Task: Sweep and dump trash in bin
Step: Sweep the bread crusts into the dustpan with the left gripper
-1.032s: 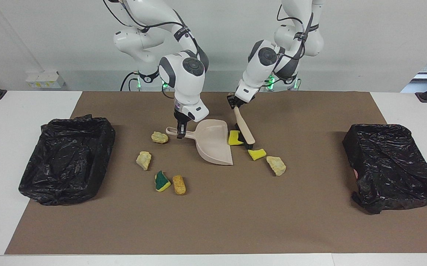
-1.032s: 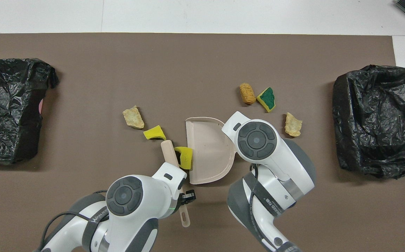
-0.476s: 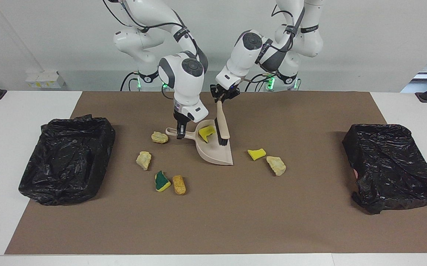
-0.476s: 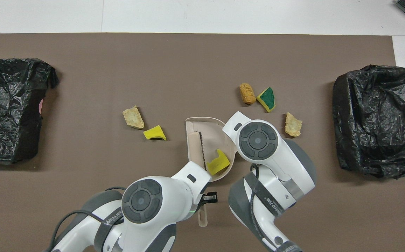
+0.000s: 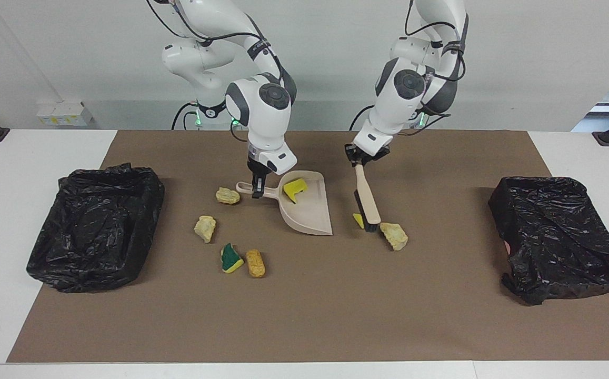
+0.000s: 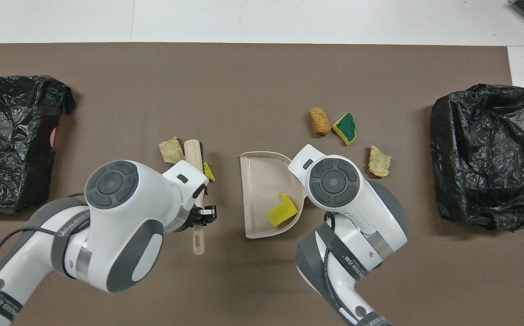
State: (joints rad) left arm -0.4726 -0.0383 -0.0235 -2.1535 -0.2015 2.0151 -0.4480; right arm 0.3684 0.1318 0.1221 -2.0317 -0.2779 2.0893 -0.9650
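One scrap panned, brush reset at the next piece
Left claw [image 5: 359, 161], clamped on brush [image 5: 367, 202], has moved beside yellow sponge bit [image 5: 358, 219]; right claw [image 5: 256, 191] grips dustpan [image 5: 309, 213] holding swept sponge piece [image 5: 296, 189]; six scraps remain on the table [image 5: 304, 316]

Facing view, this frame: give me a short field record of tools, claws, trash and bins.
left claw: shut on brush handle, bristles down between a yellow bit and a cream lump
right claw: shut on dustpan handle
in dustpan: one yellow sponge piece
loose trash: six pieces on the mat
bins: two black-lined, one at each end of the table, no trash visible inside
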